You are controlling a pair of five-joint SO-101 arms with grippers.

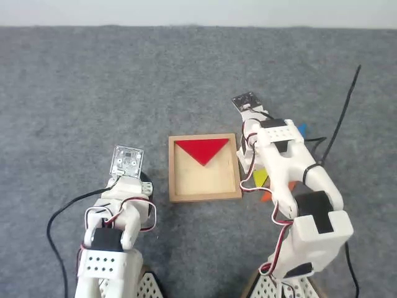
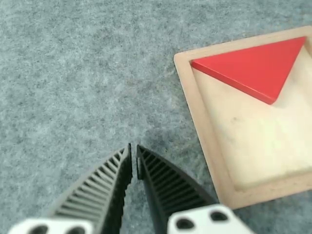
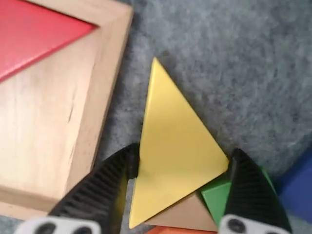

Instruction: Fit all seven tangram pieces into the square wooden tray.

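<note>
- Left arm [image 1: 108,261]: white printed shell, black servo blocks, looped red, white and black wires, black cable trailing.
- Right arm [image 1: 291,161]: same white shell, black servos, red-and-black wiring.
- Left gripper [image 2: 134,151] and right gripper [image 3: 184,156]: black tapering fingers [image 2: 168,187], ribbed inner faces, white bases with screw holes.

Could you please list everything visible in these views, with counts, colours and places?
square wooden tray: 1, light wood, between the arms.
red triangle: 1, red, inside tray, against its far wall.
yellow triangle: 1, yellow, on mat beside tray, overlapping tan piece.
tan piece: 1, tan, under yellow triangle.
green piece: 1, green, beside tan piece.
blue piece: 1, blue, beyond green piece.
orange piece: 1, orange, under right arm.
mat: 1, grey, covering table.
left end effector: 1, black, shut, beside tray.
right end effector: 1, black, open, astride yellow triangle.
</note>
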